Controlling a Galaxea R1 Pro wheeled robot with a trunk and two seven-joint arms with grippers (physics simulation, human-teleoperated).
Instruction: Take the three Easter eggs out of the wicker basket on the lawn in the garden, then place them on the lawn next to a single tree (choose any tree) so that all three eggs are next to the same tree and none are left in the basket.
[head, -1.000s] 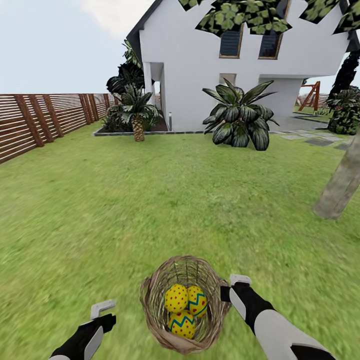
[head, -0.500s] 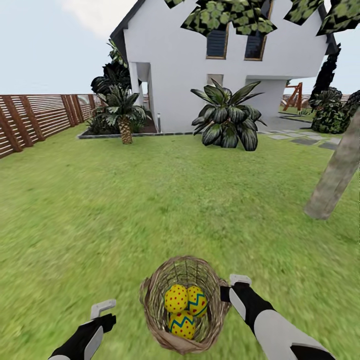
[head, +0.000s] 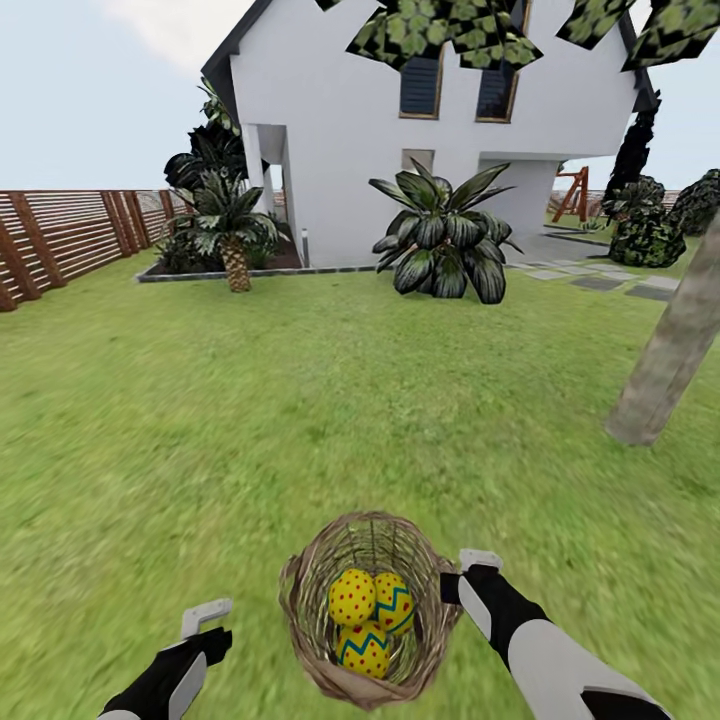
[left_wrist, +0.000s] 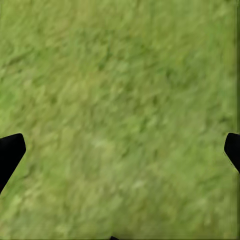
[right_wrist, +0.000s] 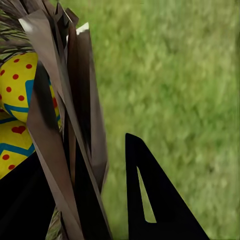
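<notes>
Right gripper (head: 462, 572) is clamped on the rim of the basket (head: 305, 640), which it holds above the lawn (head: 300, 400). All three eggs (head: 370, 618) lie inside, just beside this gripper. Left gripper (head: 205, 620) hangs apart with fingers spread, holding nothing. Tree (head: 665, 365) stands ahead, right.

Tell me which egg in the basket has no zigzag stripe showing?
The upper-left egg: only red dots show. The egg beside it and the front one show blue zigzags.
</notes>
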